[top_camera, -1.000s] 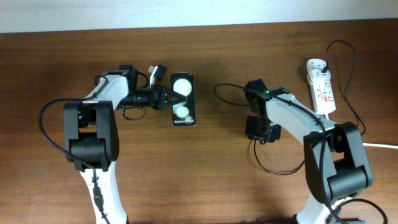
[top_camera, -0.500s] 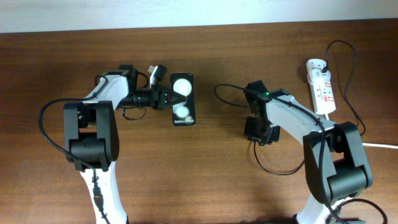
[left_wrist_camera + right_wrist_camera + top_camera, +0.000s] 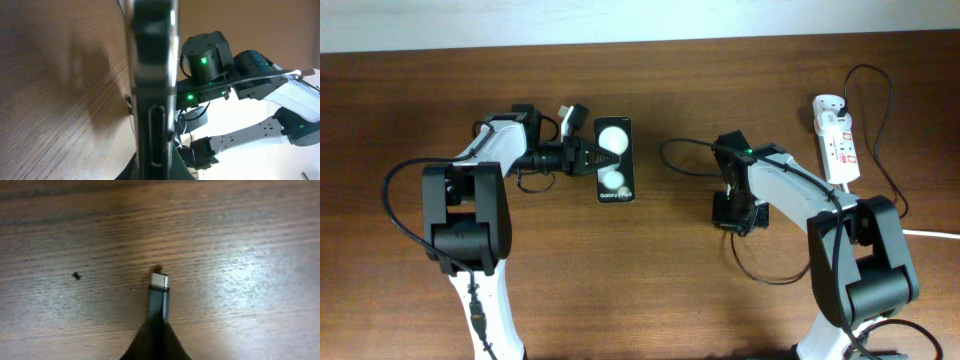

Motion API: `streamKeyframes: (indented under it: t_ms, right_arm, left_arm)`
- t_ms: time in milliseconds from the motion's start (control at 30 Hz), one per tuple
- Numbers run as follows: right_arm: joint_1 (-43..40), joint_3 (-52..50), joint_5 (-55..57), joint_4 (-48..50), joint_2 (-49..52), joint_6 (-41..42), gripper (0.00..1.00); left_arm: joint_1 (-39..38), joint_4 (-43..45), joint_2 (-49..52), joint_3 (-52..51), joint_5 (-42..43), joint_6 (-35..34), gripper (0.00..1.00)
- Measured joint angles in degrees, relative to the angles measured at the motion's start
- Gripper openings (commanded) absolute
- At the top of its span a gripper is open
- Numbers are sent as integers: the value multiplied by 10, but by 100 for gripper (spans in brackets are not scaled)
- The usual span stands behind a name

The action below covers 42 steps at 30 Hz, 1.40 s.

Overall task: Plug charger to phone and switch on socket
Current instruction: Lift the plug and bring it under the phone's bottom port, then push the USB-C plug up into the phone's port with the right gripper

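The charger's plug point(image 3: 159, 296), a small black body with a bare metal tip, is pinched in the right end effector point(image 3: 156, 332). Its fingers are closed narrowly on the rear of the plug, so the tip sticks out free just above the wooden desk point(image 3: 650, 290). Leaving the tip exposed looks deliberate, as that is the part that must enter the phone.

Seen from overhead, this end effector sits right of the desk's centre. The thin black charger cable point(image 3: 760, 276) trails from it in slack loops towards the near edge, which should allow for travel.

The phone point(image 3: 614, 160), a black slab with two white round spots and small white lettering, is held up above the desk, left of centre and nearer the far edge. The left end effector point(image 3: 582, 157) is clamped on its left long edge, seemingly to brace it against the push of the plug. The left wrist view shows the phone edge-on and very close. Its charging port cannot be made out in any view.

Plug and phone are well apart, so nothing is connected yet.

The white power strip point(image 3: 835, 140), with red switches, lies by the far right corner with its thick white cord point(image 3: 930, 233) running off the right edge. The right arm is close beside it.
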Motion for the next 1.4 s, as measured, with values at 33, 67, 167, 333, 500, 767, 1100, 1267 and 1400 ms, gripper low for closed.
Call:
streamKeyframes:
  t_ms: [33, 67, 167, 333, 500, 767, 1100, 1267, 1400]
  right_arm:
    - [0, 0, 0, 0, 0, -2, 4]
    - [0, 0, 0, 0, 0, -10, 4]
    - [-4, 0, -23, 0, 0, -65, 4]
    - [-15, -9, -270, -13, -106, -254, 4]
    - [-3, -76, -473, 33, -174, -373, 4]
    - [199, -152, -408, 389, -172, -124, 4]
    - [257, -152, -191, 481, -172, 110, 4]
    - [249, -152, -178, 485, -172, 118, 4]
    - [247, -152, -171, 485, -172, 121, 4]
  left_arm:
    - [0, 0, 0, 0, 0, 0, 0]
    - [0, 2, 0, 0, 0, 0, 0]
    - [0, 2, 0, 0, 0, 0, 0]
    - [4, 2, 0, 0, -1, 0, 0]
    - [4, 2, 0, 0, -1, 0, 0]
    - [4, 4, 0, 0, 6, 0, 0]
    - [4, 4, 0, 0, 26, -2, 0]
    - [4, -2, 0, 0, 29, -16, 0]
    - [4, -2, 0, 0, 30, -66, 0]
